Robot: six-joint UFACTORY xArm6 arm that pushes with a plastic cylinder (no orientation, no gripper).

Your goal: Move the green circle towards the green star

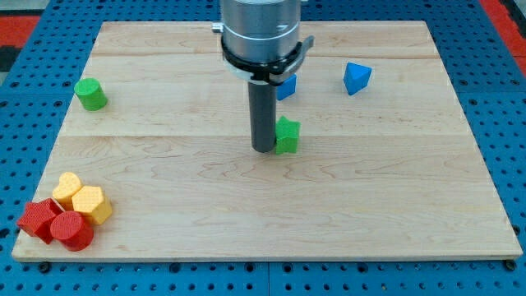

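Just one camera here, so there's no second view and no overlap. It sits off the board's (329, 222) near edge, raised, tilted down and looking across the wood toward the far edge. The far edge comes out shorter than the near one, so it's an angled look, not straight overhead. It's near enough that the board fills most of the frame, with blue pegboard (509, 123) showing on both sides and along the bottom. All four board corners just fit in. The arm's housing (261, 33) drops in at the view's top centre and is cut off by the frame edge.
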